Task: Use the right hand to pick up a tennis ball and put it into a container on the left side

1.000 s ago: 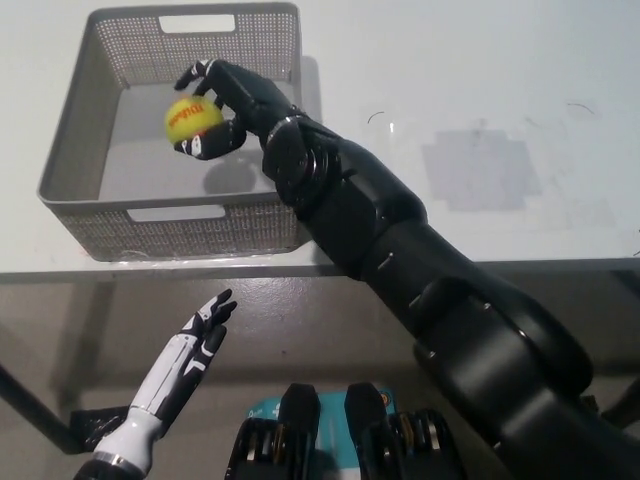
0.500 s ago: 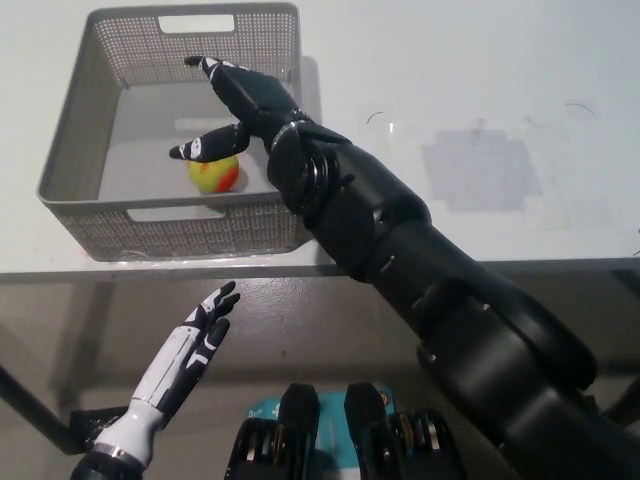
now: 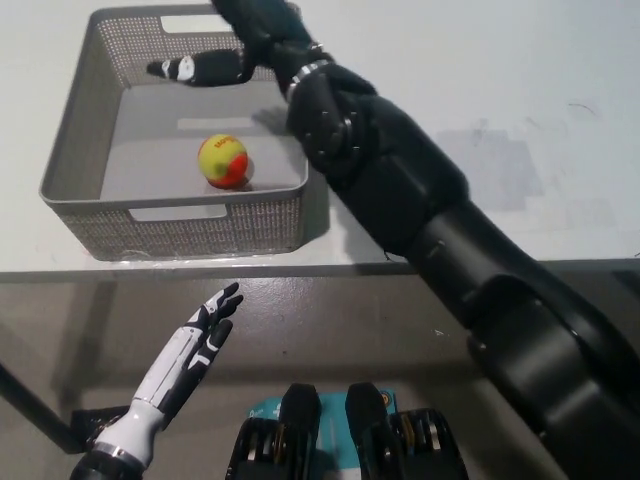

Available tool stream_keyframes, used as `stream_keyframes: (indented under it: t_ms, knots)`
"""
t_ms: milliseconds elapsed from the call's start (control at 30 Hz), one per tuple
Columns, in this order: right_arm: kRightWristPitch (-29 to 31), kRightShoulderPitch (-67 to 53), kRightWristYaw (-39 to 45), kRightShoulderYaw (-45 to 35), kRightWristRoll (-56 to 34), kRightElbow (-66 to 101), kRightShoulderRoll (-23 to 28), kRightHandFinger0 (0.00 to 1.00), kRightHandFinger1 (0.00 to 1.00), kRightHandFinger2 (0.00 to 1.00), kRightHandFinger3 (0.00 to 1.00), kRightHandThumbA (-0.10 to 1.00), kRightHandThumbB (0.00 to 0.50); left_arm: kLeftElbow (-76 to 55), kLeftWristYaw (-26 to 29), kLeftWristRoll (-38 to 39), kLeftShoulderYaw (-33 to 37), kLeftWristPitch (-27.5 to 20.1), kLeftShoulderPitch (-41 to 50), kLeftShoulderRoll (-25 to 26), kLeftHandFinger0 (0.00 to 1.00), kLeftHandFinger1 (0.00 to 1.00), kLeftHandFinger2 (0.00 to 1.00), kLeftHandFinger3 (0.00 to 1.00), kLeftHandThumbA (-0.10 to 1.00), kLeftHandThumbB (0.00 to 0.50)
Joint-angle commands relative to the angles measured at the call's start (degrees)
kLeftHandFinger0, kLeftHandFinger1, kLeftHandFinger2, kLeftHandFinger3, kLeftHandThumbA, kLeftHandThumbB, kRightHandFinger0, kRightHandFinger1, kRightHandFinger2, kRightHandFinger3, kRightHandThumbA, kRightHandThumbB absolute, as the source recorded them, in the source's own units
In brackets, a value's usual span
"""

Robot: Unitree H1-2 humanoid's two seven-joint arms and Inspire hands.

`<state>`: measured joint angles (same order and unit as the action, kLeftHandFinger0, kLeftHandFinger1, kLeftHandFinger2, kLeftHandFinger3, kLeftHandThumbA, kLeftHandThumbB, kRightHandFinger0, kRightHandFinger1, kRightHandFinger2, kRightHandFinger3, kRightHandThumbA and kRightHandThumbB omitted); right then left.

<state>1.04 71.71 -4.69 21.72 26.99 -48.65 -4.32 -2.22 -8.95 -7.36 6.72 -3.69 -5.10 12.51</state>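
Observation:
A yellow and orange tennis ball (image 3: 222, 160) lies on the floor of the grey mesh basket (image 3: 80, 140) at the table's left. My black right hand (image 3: 235, 45) hovers open above the basket's far side, fingers spread, well clear of the ball and holding nothing. Its upper part is cut off by the picture's top edge. My white left hand (image 3: 195, 345) rests open below the table's front edge at the lower left.
The white table (image 3: 480, 90) stretches to the right of the basket, with a grey patch (image 3: 500, 165) on it. The black arm crosses the table diagonally from the bottom right. The table's front edge runs just in front of the basket.
My right hand opened and let go of the ball, which dropped to the basket floor. The hand then rose toward the basket's far side. The left hand stayed put.

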Motion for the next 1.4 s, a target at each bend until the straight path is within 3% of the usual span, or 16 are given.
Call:
stream_keyframes:
  t_ms: [0,67,100,167,233,367,500,567,633,667,833,1033,1233,1367]
  knots:
    - [-3.27,-5.29,0.91,-7.8,-3.39,25.51,6.79,1.0,1.0,1.0,1.0,1.0,0.404,-2.25,-1.43,0.62,-0.19,0.01,-0.17,1.32,1.0,1.0,1.0,1.0,1.0,0.178]
    - [-3.33,-10.62,2.69,-11.69,-7.41,36.28,9.01,1.0,1.0,1.0,1.0,1.0,0.372,-2.78,-1.52,0.57,-0.08,-0.46,0.86,1.46,1.0,1.0,1.0,1.0,1.0,0.157]
    - [-4.76,-12.3,3.26,-12.99,-8.41,39.57,9.48,1.0,1.0,1.0,1.0,1.0,0.393,-2.86,-1.39,0.22,-0.03,-0.65,1.0,1.51,1.0,1.0,1.0,1.0,1.0,0.158]
    - [-6.09,-18.42,3.92,-16.23,-11.25,48.76,11.27,1.0,1.0,1.0,1.0,1.0,0.355,-3.02,-1.08,0.2,-0.11,-0.58,1.65,1.18,1.0,1.0,1.0,1.0,1.0,0.186]
    - [-4.88,-25.29,3.88,-19.01,-14.52,56.2,12.97,1.0,1.0,1.0,1.0,1.0,0.308,-3.04,-0.86,-0.28,-0.1,-0.79,1.83,1.21,1.0,1.0,1.0,1.0,1.0,0.181]
    - [-3.86,-33.74,4.38,-22.68,-25.99,63.43,11.71,1.0,1.0,1.0,1.0,1.0,0.327,-2.83,-0.82,-0.33,-0.08,-0.83,1.85,1.11,1.0,1.0,1.0,1.0,1.0,0.182]
    - [-1.62,-45.28,4.87,-22.44,-31.99,70.88,11.83,1.0,1.0,1.0,1.0,1.0,0.263,-2.35,-0.53,-0.63,0.02,-1.58,2.69,0.95,1.0,1.0,1.0,1.0,1.0,0.172]
    - [0.24,-49.22,5.32,-21.97,-33.22,71.46,12.18,1.0,1.0,1.0,1.0,1.0,0.248,-2.21,-0.47,-0.12,-0.11,-1.54,2.9,0.6,1.0,1.0,1.0,1.0,1.0,0.169]
    - [6.64,-53.74,5.6,-20.79,-32.85,68.03,12.35,1.0,1.0,1.0,1.0,1.0,0.248,-1.93,-0.36,-0.72,0.1,-1.68,3.09,0.66,1.0,1.0,1.0,1.0,1.0,0.178]
    - [6.98,-56.11,5.89,-20.59,-33.3,67.6,12.09,1.0,1.0,1.0,1.0,1.0,0.276,-1.75,-0.45,-0.49,0.14,-1.85,3.08,0.59,1.0,1.0,1.0,1.0,1.0,0.172]
    - [10.31,-64.03,6.94,-19.08,-31.43,63.95,11.54,1.0,1.0,1.0,1.0,1.0,0.235,-0.9,-0.31,-0.04,-0.01,-2.61,3.12,0.35,1.0,1.0,1.0,1.0,1.0,0.191]
    - [13.33,-72.83,8.7,-18.4,-31.42,59.55,11.76,1.0,1.0,1.0,1.0,1.0,0.169,-0.38,-0.22,-0.07,0.07,-2.74,3.88,0.09,1.0,1.0,1.0,1.0,1.0,0.183]
    - [13.65,-76.27,11.42,-17.49,-33.33,55.94,12.12,1.0,1.0,1.0,1.0,1.0,0.178,-0.22,-0.1,0.25,-0.01,-3.67,5.34,-0.11,1.0,1.0,1.0,1.0,1.0,0.183]
    - [13.62,-77.08,12.19,-16.69,-32.89,52.48,11.53,1.0,1.0,1.0,1.0,1.0,0.152,-0.01,0.49,0.2,-0.17,-4.27,6.33,-0.69,1.0,1.0,1.0,1.0,1.0,0.183]
